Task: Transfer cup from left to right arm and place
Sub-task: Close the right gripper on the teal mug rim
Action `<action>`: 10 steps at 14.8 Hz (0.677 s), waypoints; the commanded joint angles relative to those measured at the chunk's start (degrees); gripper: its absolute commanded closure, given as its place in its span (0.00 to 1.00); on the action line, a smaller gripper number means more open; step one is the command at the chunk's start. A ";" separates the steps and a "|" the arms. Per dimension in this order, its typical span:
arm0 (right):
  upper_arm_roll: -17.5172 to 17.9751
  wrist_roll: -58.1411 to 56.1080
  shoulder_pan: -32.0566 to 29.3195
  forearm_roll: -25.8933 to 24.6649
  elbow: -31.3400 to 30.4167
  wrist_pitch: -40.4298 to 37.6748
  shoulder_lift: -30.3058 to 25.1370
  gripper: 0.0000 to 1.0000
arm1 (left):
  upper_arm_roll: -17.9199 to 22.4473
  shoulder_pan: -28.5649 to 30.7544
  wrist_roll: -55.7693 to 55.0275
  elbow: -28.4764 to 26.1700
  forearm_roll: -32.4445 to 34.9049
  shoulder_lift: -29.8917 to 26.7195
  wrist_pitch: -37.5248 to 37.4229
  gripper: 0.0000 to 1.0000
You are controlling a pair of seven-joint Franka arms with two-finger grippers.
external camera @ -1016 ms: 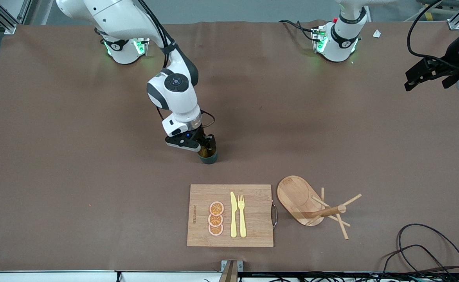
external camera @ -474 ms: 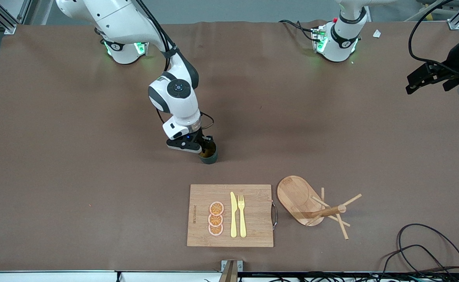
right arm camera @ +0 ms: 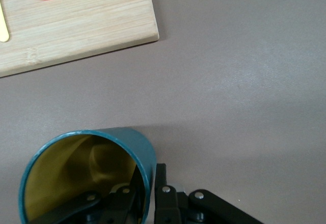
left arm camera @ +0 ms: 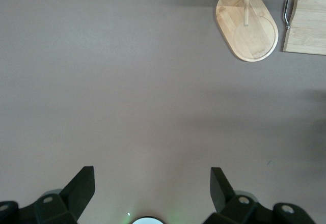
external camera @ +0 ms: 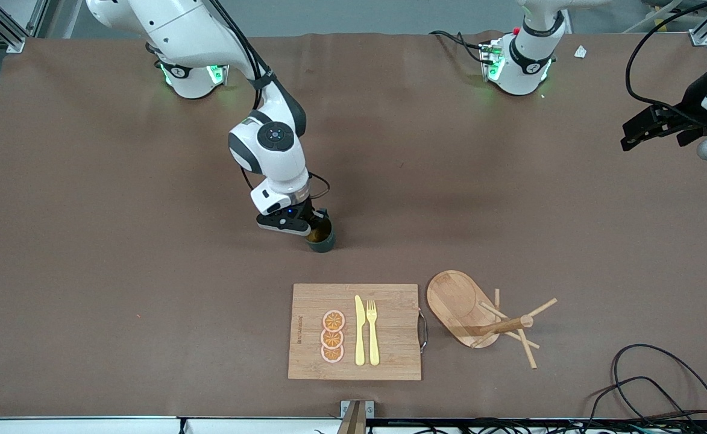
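Over the last second, right gripper point(external camera: 319, 228) now pinched shut on the wall of the cup point(external camera: 322, 239), one finger point(right arm camera: 118, 201) inside the yellow interior and the other against the teal outside; a second ago, jaws spread wide around the rim. Right wrist lowered a little, with the cup sitting in the same place as before. Left gripper point(external camera: 635, 131), raised over the left arm's end of the table, sank slightly, jaws wide apart.

Right hand point(external camera: 316, 227) clamped low mid-table; left hand point(left arm camera: 152, 183) waits, spread.
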 commanded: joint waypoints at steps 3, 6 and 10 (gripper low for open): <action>0.48 0.36 -0.61 -0.66 1.03 -0.61 0.37 0.99 | -0.15 0.36 -0.02 0.73 -0.48 0.73 0.18 0.00; 0.48 -0.25 -1.83 -0.74 0.94 -1.74 0.03 1.00 | -0.06 0.36 -0.02 0.73 -0.56 0.73 0.18 0.00; 0.74 -12.61 -5.08 -0.66 1.12 -12.45 -5.06 1.00 | -0.06 0.36 -0.20 0.73 -0.48 0.73 0.09 0.00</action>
